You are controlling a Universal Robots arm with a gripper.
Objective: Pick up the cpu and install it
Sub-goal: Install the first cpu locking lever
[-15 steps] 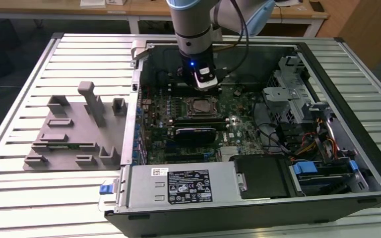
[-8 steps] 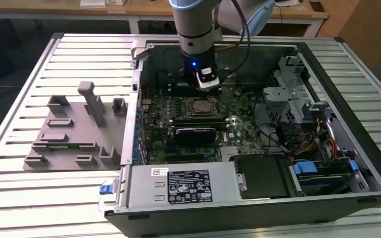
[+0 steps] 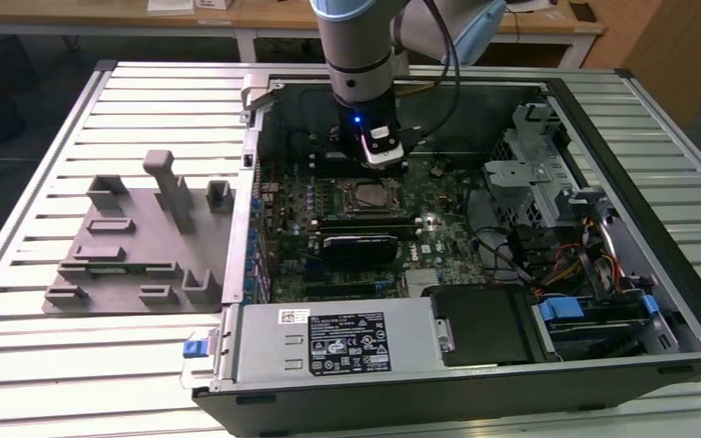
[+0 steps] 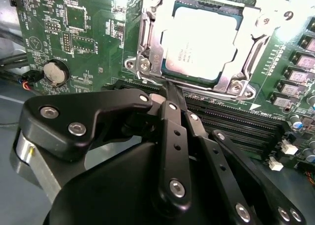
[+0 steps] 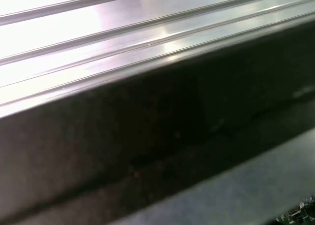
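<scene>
The cpu [image 4: 202, 43], a flat square chip with a silvery top, lies in the metal-framed socket [image 4: 147, 52] on the green motherboard [image 4: 88, 43]. In the exterior view the cpu [image 3: 367, 195] sits mid-board inside the open computer case [image 3: 643, 274]. My gripper [image 4: 170, 89] hangs just beside the socket's edge, black fingers [image 4: 173, 136] pressed together with nothing between them. In the exterior view the gripper [image 3: 379, 162] is just behind the socket, close above the board.
Empty black memory slots [image 4: 236, 121] run beside the socket, and a coin battery [image 4: 55, 72] sits on the board. A grey holder tray [image 3: 143, 242] stands on the slatted table at the exterior view's left. Drive cages and cables [image 3: 558, 237] fill the case's right side. The dark case wall [image 5: 147, 136] is in the first wrist view.
</scene>
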